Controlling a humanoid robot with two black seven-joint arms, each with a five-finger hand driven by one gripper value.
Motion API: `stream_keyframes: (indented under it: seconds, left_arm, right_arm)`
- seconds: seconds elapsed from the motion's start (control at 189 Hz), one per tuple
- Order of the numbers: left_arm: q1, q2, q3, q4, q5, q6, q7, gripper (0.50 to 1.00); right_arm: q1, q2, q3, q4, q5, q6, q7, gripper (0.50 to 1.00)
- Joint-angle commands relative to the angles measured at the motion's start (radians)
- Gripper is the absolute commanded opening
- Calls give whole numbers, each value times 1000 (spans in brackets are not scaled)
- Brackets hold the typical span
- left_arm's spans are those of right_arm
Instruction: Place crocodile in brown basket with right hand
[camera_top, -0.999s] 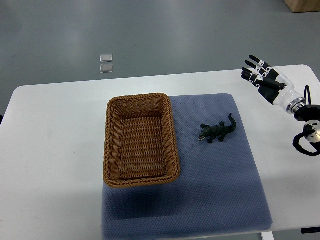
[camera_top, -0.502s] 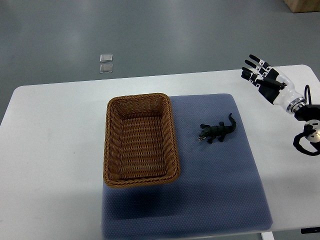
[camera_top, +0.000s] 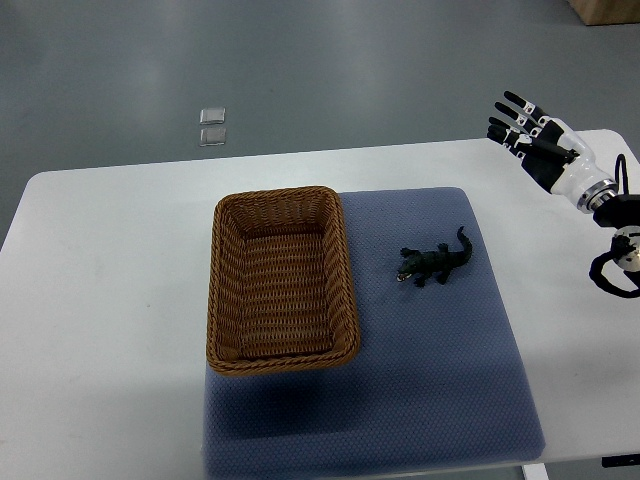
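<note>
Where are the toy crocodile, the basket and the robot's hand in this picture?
crocodile (camera_top: 434, 263), top view, on the middle of its body.
brown basket (camera_top: 278, 195), top view, on its far rim.
right hand (camera_top: 540, 146), top view, on the middle of the hand.

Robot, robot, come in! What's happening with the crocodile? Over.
Right robot hand open, empty, off to the far right. Crocodile lying on blue mat, beside basket, untouched. Nothing in the way.

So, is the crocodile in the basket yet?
Out: the crocodile lies on the blue mat, right of the brown basket.
</note>
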Motion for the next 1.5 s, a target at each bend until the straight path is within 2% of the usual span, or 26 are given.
stream_keyframes:
  seconds: [0.0, 0.169, 0.354, 0.598, 0.867, 1.005, 1.169, 1.497]
  left_arm:
    - [0, 0, 0, 0, 0, 0, 0, 1000]
    - [0, 0, 0, 0, 0, 0, 0, 1000]
    - [0, 0, 0, 0, 0, 0, 0, 1000]
    - [0, 0, 0, 0, 0, 0, 0, 1000]
    - [0, 0, 0, 0, 0, 0, 0, 1000]
    - [0, 0, 0, 0, 0, 0, 0, 1000]
    - [0, 0, 0, 0, 0, 0, 0, 1000]
    - [0, 0, 0, 0, 0, 0, 0, 1000]
  right_arm:
    - [8, -1, 0, 0, 0, 0, 2, 928]
    - [16, -11, -2, 7, 0, 14, 0, 928]
    - [33, -41, -3, 27, -94, 103, 0, 928]
    - [65, -113, -6, 152, -344, 114, 7, 926]
    - [97, -219, -22, 347, -739, 178, 83, 926]
    - [100, -247, -25, 425, -956, 184, 122, 928]
    - [100, -247, -46, 487, -1218, 154, 148, 926]
    - [122, -256, -203, 520, -1499, -70, 149, 926]
